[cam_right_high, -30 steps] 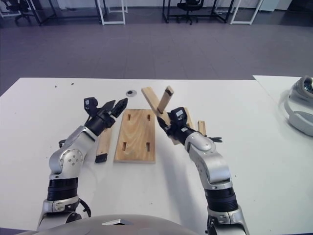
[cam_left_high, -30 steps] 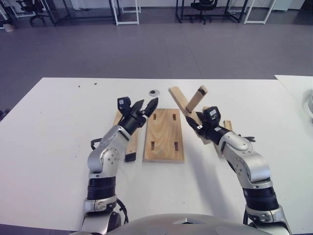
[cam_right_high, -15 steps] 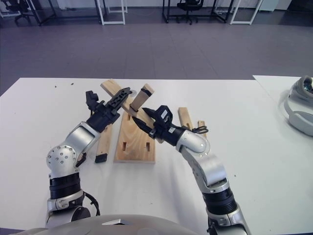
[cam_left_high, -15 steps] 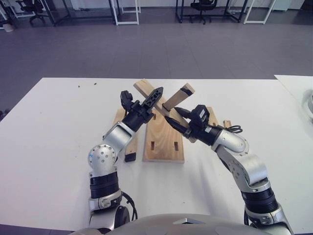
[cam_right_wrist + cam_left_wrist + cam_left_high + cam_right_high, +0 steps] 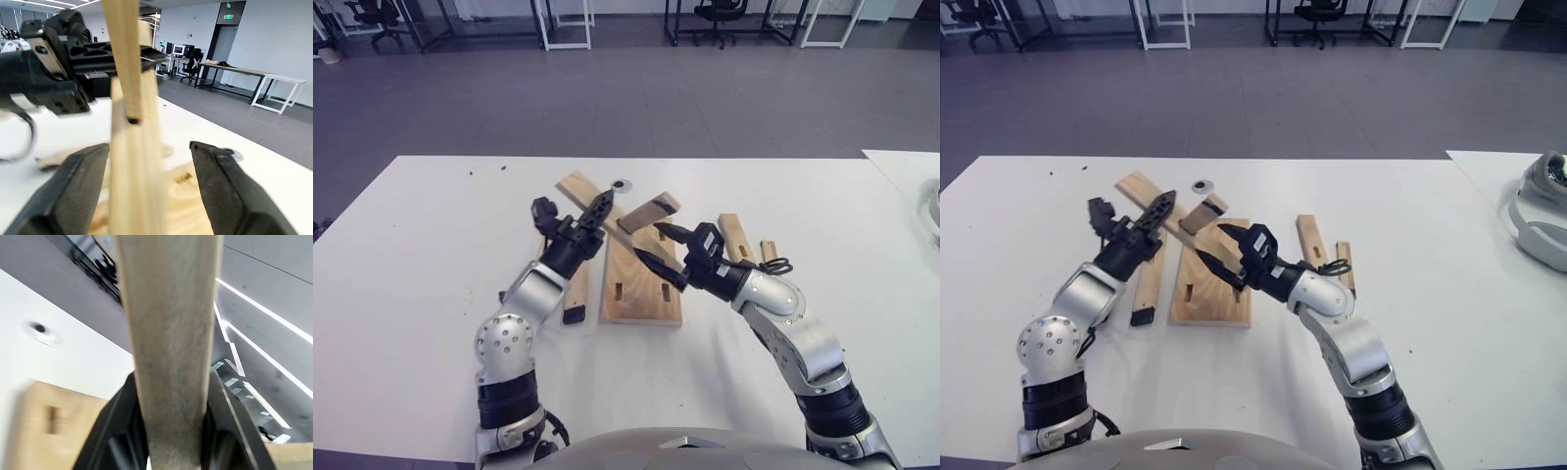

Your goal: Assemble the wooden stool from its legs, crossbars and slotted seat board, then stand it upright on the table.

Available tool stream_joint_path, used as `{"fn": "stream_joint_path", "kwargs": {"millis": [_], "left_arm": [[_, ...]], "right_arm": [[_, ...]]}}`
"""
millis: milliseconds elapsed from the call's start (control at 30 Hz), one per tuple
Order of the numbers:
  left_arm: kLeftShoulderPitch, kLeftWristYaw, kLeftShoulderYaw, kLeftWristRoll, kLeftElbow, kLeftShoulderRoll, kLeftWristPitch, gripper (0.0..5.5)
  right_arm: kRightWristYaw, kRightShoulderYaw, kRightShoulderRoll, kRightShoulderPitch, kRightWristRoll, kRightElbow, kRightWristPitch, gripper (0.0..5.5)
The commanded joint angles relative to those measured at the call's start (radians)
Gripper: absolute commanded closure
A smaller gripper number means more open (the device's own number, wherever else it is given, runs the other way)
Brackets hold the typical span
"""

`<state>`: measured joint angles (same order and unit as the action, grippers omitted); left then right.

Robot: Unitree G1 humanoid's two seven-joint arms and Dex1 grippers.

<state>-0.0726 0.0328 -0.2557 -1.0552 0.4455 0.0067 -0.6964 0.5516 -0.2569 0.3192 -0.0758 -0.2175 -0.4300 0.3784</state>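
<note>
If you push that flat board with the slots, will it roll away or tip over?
Probably neither. The seat board lies flat on the table, so it should slide rather than roll or tip. It looks like solid wood, likely stiff, not floppy. The tabletop looks smooth, so a push at one corner might spin it.
</note>
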Motion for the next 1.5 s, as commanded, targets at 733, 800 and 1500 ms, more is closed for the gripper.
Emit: {"fn": "stream_joint_path", "kwargs": {"millis": [733,800,1500], "left_arm": [[0.286,-0.158,0.110,0.327,0.257,0.043,0.164,4.48],[0.263,-0.160,0.144,0.431,0.206,0.057,0.204,4.48],[0.035,-0.062,0.342,0.586,0.241,0.101,0.136,3.93]], "right_arm": [[-0.038,-0.111,0.141,0.158,0.337,0.180,-0.041,2.47],[-0.014,-0.125,0.136,0.166,0.317,0.147,-0.057,2.47],[-0.087,-0.011,0.104,0.069,0.355,0.287,-0.119,2.47]]}}
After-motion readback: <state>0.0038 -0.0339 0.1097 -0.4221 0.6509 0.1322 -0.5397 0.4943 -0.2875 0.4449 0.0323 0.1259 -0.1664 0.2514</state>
